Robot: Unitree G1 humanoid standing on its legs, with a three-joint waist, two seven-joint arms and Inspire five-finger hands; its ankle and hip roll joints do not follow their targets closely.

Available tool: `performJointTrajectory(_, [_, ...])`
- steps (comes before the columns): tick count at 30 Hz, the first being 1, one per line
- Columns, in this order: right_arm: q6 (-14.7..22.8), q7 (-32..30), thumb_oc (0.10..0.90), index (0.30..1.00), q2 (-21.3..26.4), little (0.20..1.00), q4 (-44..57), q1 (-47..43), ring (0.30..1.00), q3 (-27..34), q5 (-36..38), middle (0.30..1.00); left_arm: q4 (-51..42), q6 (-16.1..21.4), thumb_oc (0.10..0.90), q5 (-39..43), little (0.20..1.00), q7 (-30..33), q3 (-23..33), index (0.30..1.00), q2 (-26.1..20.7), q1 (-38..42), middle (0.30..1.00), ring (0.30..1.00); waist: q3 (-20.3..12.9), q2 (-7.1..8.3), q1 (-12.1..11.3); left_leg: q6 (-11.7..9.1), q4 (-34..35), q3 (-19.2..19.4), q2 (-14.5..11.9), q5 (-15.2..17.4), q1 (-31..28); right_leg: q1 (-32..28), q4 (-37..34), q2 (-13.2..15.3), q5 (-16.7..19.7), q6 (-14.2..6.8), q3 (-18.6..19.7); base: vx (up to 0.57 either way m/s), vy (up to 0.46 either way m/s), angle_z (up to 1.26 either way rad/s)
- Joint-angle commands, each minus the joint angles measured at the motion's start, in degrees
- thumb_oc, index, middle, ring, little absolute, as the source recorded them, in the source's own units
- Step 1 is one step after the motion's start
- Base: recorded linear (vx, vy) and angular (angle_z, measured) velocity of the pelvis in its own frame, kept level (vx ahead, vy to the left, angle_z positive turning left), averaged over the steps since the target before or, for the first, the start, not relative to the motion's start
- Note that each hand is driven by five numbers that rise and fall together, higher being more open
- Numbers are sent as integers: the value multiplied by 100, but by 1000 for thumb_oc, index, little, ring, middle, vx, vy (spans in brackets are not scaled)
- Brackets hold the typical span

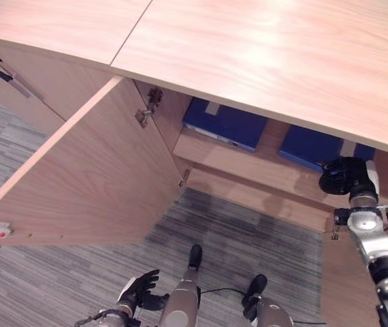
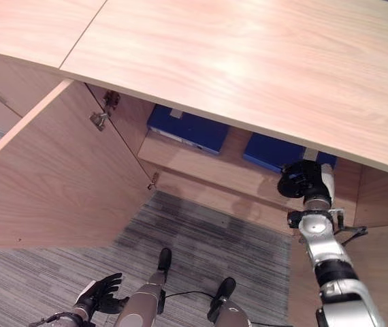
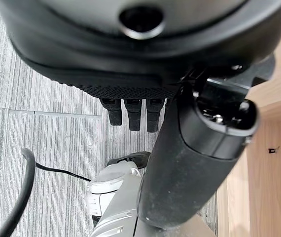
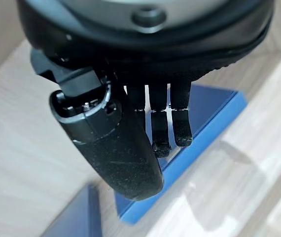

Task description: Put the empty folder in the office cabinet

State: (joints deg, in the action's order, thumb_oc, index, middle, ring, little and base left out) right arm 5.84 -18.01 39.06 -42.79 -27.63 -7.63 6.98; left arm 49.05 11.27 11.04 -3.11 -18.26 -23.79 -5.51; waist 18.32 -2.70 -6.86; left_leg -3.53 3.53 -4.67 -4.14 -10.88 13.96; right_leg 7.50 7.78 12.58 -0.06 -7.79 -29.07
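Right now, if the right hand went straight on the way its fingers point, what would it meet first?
Probably the blue folder lying on the cabinet shelf: the right hand has curled, closed fingers aimed at its top face, though the gap is hard to judge.

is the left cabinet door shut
No, the light wooden cabinet door stands swung wide open, showing two flat blue folders on the shelf inside.

Silver-grey arms, dark hands (image 1: pixel 344 176)
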Motion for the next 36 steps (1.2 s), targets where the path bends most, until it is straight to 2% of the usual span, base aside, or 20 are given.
performJointTrajectory(1, [385,-146,400,300,441,300,583,-356,300,-107,103,300,-33,149,800,197,900,-16,-141,900,-160,48,900,900,-85,128,-154,-285,147,-87,-224,689,-336,210,345,371,-135,-377,-46,-14,-23,4])
performJointTrajectory(4, [413,-172,400,300,238,300,908,-167,300,-43,130,300,-310,209,800,391,900,169,11,900,-114,204,900,900,-85,136,-123,-292,147,-78,-237,691,-334,184,321,356,-140,-359,-50,-4,-22,3])
performJointTrajectory(6, [436,-192,400,300,53,300,1208,-12,300,-60,70,300,-860,285,800,719,900,311,142,900,-74,428,900,900,-72,168,-71,-284,147,-29,-250,698,-347,195,302,344,-116,-354,-11,2,-40,7])
performJointTrajectory(9, [401,-200,400,300,-181,300,1380,56,300,-212,-23,300,-1597,355,800,1023,900,399,15,900,-26,918,900,900,-75,226,27,-282,147,70,-270,707,-358,253,227,333,-56,-361,66,-5,-13,-8])
performJointTrajectory(11, [373,-207,400,300,-376,300,1296,-153,300,-375,11,300,-2089,448,800,772,900,427,-455,900,-169,1575,900,900,-71,271,116,-292,147,143,-285,717,-355,297,177,319,-24,-372,134,-18,-13,-21])
performJointTrajectory(13, [402,-208,400,300,-554,300,1235,-449,300,-596,80,300,-2198,453,800,440,900,423,-994,900,-279,2367,900,900,-57,314,215,-305,147,216,-302,723,-344,361,164,310,4,-384,218,-19,2,-21])
performJointTrajectory(14, [405,-208,400,300,-551,300,1227,-462,300,-590,81,300,-2184,458,800,439,900,426,-1000,900,-274,2389,900,900,-45,316,203,-305,147,223,-302,724,-346,366,168,311,3,-383,227,-41,12,-30])
performJointTrajectory(15, [436,-191,400,300,-751,300,1164,-883,300,-927,164,300,-1977,399,800,-263,900,616,-1693,900,-256,3510,900,900,-17,382,357,-323,147,316,-327,722,-313,469,114,289,67,-408,334,-57,12,-24])
performJointTrajectory(18, [468,-172,400,300,-954,300,887,-1740,300,-1439,308,300,-1389,258,800,-1516,900,731,-2747,900,-19,5123,900,900,76,477,567,-339,147,471,-376,707,-224,694,39,241,158,-439,551,-64,35,-37])
performJointTrajectory(19, [475,-170,400,300,-947,300,870,-1766,300,-1433,311,300,-1366,267,800,-1520,900,737,-2753,900,-6,5154,900,900,85,480,559,-332,147,474,-367,682,-200,714,25,246,189,-434,556,-36,47,-43])
performJointTrajectory(20, [480,-163,400,300,-1088,300,721,-2206,300,-1708,342,300,-963,219,800,-2252,900,846,-3247,900,212,5896,900,900,132,526,663,-341,147,573,-415,701,-185,813,3,215,195,-456,670,-29,32,-38])
performJointTrajectory(21, [484,-162,400,300,-1082,300,710,-2224,300,-1703,344,300,-945,226,800,-2258,900,854,-3251,900,223,5918,900,900,138,528,659,-334,147,572,-405,674,-163,828,-13,220,227,-452,671,-4,49,-39])
performJointTrajectory(22, [506,-143,400,300,-1243,300,613,-2619,300,-1954,381,300,-606,114,800,-2986,900,1018,-3663,900,548,6574,900,900,198,593,775,-342,147,678,-456,695,-161,915,-44,166,233,-478,811,-13,28,-32])
performJointTrajectory(23, [510,-142,400,300,-1237,300,602,-2638,300,-1951,383,300,-588,119,800,-2992,900,1026,-3665,900,560,6593,900,900,204,596,769,-335,147,680,-447,668,-140,932,-60,171,266,-473,816,4,29,-43])
performJointTrajectory(25, [554,-140,400,300,-1417,300,487,-2966,300,-2161,484,300,-330,73,800,-3307,900,1317,-3725,900,895,7020,900,900,230,691,874,-336,147,812,-507,714,-163,994,-150,101,280,-485,962,11,2,-40])
performJointTrajectory(28, [621,-137,400,300,-1484,300,475,-3135,300,-2287,558,300,-271,23,800,-3354,900,1548,-3621,900,1051,7153,900,900,218,757,956,-319,147,909,-533,695,-141,1068,-246,67,363,-488,1080,10,10,-25])
performJointTrajectory(36, [658,-154,400,300,-1474,300,682,-3114,300,-2267,557,300,110,-199,800,-3603,900,1799,-3482,900,1393,7333,900,900,212,783,1055,-304,147,959,-530,721,-166,1136,-282,22,367,-448,1194,15,-7,-16])
